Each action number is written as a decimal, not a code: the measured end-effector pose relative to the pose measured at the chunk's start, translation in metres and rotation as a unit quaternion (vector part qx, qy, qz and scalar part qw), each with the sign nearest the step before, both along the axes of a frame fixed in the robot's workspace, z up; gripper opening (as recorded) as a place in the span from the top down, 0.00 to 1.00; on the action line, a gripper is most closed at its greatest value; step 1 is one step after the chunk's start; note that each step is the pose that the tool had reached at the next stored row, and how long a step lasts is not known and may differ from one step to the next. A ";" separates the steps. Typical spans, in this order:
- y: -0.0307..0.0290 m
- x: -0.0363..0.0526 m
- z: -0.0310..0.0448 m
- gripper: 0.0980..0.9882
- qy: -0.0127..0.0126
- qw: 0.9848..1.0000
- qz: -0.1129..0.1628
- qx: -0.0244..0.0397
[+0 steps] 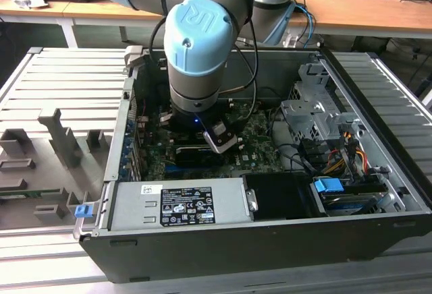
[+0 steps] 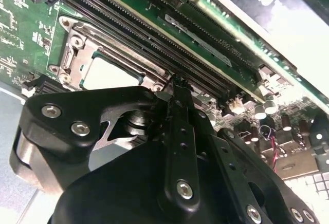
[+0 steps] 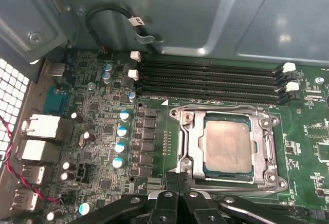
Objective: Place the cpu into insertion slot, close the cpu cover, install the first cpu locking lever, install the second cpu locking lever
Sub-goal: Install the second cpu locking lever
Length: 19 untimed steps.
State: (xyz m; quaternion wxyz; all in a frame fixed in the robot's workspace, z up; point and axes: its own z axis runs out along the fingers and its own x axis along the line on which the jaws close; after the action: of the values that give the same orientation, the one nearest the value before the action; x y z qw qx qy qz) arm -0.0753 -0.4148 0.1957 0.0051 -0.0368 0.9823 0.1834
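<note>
Arm [image 1: 196,44] reaching down into open computer case [image 1: 270,240], over green motherboard [image 1: 260,147]

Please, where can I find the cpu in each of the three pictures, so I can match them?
Exterior view: I cannot make it out; the arm stands over the motherboard.
First wrist view: cpu lies inside the cpu cover, past the gripper.
Second wrist view: its pale face sits just beyond the gripper's black linkage.
Shared landmark: the long black memory slots beside the socket, in both wrist views.

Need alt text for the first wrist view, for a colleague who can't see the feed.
The cpu sits in the insertion slot with the cpu cover closed around it, on a green motherboard. The gripper rests beside the socket; black memory slots run along its other side.
</note>
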 end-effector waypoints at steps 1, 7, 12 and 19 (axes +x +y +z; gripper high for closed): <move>0.0000 0.0000 -0.0009 0.99 0.000 1.000 0.000 0.004; 0.0002 -0.0012 -0.0070 0.99 0.000 1.000 0.000 0.017; 0.0001 -0.0018 -0.0022 0.99 0.000 1.000 0.000 0.017; 0.0002 -0.0024 0.0047 0.99 0.000 1.000 0.000 0.025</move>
State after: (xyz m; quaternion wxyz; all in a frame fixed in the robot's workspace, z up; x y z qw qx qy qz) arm -0.0778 -0.4146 0.2004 0.0061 -0.0366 0.9775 0.2078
